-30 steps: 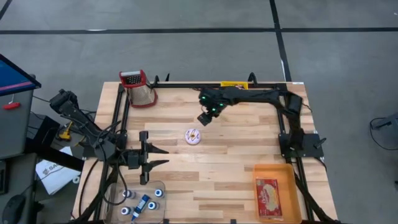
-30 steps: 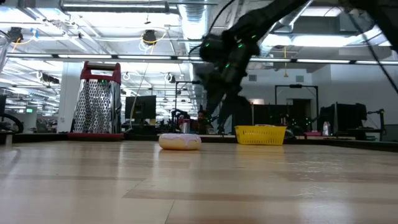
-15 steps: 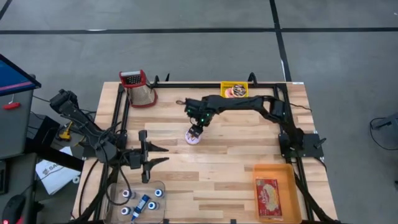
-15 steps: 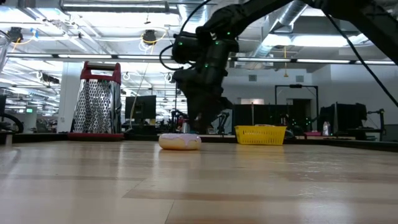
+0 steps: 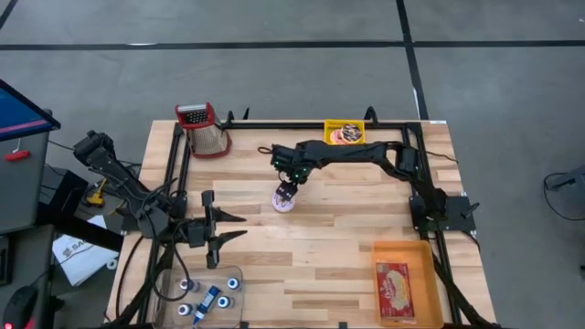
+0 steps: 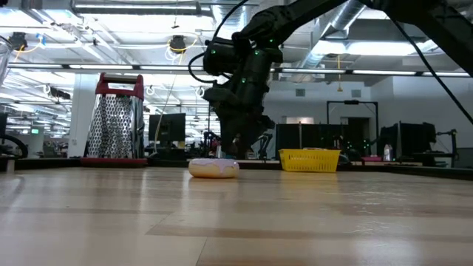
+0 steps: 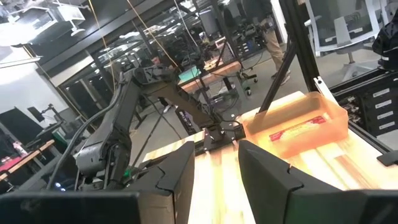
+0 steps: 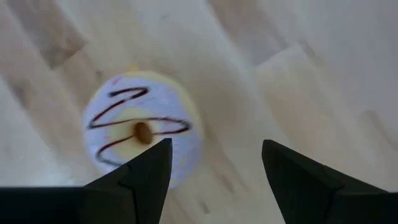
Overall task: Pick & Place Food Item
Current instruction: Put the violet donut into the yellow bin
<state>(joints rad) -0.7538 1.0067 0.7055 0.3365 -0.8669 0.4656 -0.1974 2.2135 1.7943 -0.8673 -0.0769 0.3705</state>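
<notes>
A doughnut with pale lilac icing and a dark squiggle (image 5: 284, 202) (image 6: 213, 168) (image 8: 140, 127) lies flat on the wooden table near its middle. My right gripper (image 5: 287, 190) (image 6: 240, 144) (image 8: 214, 162) hangs just above it, pointing steeply down, open. The doughnut lies under and beyond one of its fingers and is not centred in the gap. My left gripper (image 5: 219, 228) (image 7: 216, 155) waits near the table's left edge, level, open and holding nothing.
A red-topped grater (image 5: 206, 128) stands at the far left corner. A yellow basket (image 5: 345, 133) sits at the far edge. An orange tray (image 5: 403, 281) with a packet lies near right. A clear dish (image 5: 206, 294) of small items sits near left.
My right gripper has swung from the far side toward the table's left and near edge, sinking until it stands over the doughnut; most of that move came early, and then it nearly stopped. The doughnut has not moved.
</notes>
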